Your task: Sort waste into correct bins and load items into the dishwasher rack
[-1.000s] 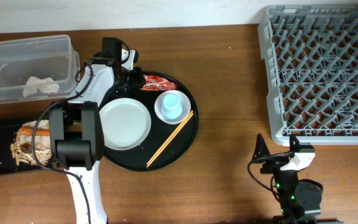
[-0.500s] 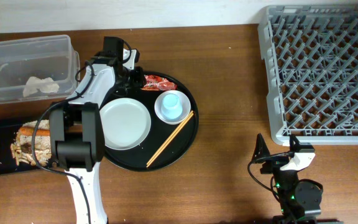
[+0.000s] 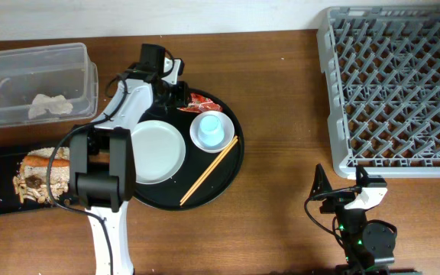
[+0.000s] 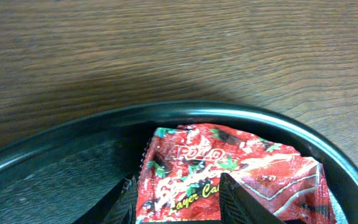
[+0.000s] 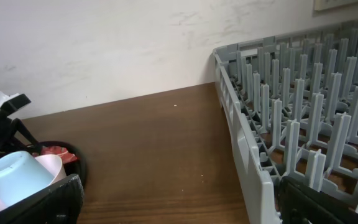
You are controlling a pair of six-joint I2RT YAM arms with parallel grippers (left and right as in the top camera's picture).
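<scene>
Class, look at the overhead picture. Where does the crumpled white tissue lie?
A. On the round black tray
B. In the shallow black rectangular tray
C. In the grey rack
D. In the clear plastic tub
D: the crumpled white tissue lies inside the clear tub at the top left of the overhead view.

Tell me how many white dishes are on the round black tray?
2. A white plate lies on the left side of the tray. A smaller white bowl sits to the plate's right, holding a blue cup. The left arm hides the tray's left part and the plate's left edge.
</scene>
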